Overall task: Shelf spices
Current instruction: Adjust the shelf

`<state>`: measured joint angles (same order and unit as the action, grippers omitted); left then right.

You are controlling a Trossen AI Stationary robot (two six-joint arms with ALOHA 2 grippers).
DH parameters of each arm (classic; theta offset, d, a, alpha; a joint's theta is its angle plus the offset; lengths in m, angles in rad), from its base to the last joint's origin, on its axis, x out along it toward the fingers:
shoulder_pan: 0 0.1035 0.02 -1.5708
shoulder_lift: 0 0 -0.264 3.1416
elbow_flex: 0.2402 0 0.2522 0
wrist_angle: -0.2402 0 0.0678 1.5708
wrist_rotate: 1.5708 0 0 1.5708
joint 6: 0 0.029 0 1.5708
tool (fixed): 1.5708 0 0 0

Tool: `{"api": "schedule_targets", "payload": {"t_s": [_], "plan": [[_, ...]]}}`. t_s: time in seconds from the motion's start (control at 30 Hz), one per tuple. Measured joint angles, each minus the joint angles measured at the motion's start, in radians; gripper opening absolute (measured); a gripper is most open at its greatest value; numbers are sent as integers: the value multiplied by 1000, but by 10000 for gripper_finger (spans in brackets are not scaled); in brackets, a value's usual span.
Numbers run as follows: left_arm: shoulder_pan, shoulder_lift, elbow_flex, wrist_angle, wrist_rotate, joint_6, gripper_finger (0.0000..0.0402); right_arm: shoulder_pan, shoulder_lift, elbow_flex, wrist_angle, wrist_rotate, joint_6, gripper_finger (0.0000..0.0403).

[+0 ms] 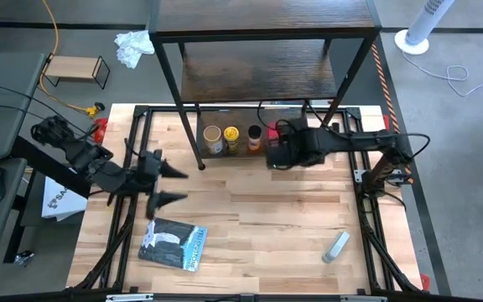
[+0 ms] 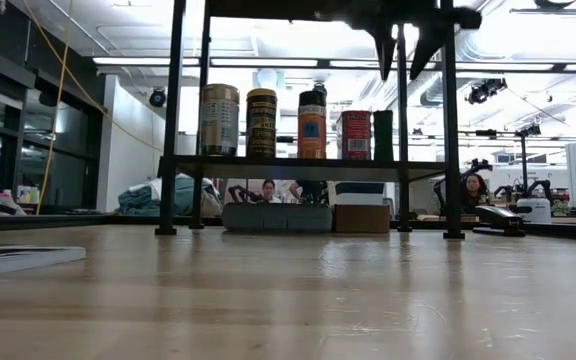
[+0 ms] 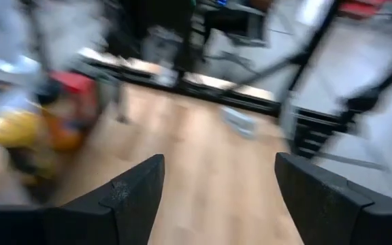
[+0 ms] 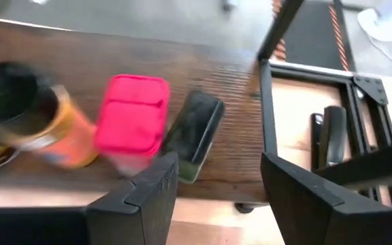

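**Five spices in a row on the shelf's lowest board**

On the bottom board of the shelf (image 2: 298, 165), I see all five spices upright in a line in the low view: the tan-lidded jar (image 2: 219, 119), the yellow-lidded jar (image 2: 261, 122), the brown jar (image 2: 312, 123), the red one (image 2: 354, 134) and the small black one (image 2: 382, 135), each just beside the next. My right gripper (image 4: 216, 184) sits at the shelf's edge next to the black container, its fingers parted with nothing between them; from its wrist camera the red lid and the black one lie just ahead. My left gripper (image 1: 163, 179) hangs wide open and empty over the left part of the wooden surface (image 1: 267, 210), well apart from the shelf. A flat blue-grey packet (image 1: 171, 243) lies near the front edge below it, and a grey-white tube (image 1: 335, 247) rests toward the front right.
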<state>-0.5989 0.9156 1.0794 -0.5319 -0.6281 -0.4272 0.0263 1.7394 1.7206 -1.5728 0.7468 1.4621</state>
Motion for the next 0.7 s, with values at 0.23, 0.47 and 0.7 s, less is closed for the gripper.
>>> {"api": "schedule_targets", "payload": {"t_s": [0.23,0.47,0.7], "plan": [[-155,-46,0,-59,-21,-182,275,199,-19,0,1,82,52,204],[-341,-46,0,-328,-440,-409,194,419,-20,0,2,39,295,168],[-453,-52,-22,-872,-786,-1138,15,457,-22,-60,2,-30,540,15]]}}
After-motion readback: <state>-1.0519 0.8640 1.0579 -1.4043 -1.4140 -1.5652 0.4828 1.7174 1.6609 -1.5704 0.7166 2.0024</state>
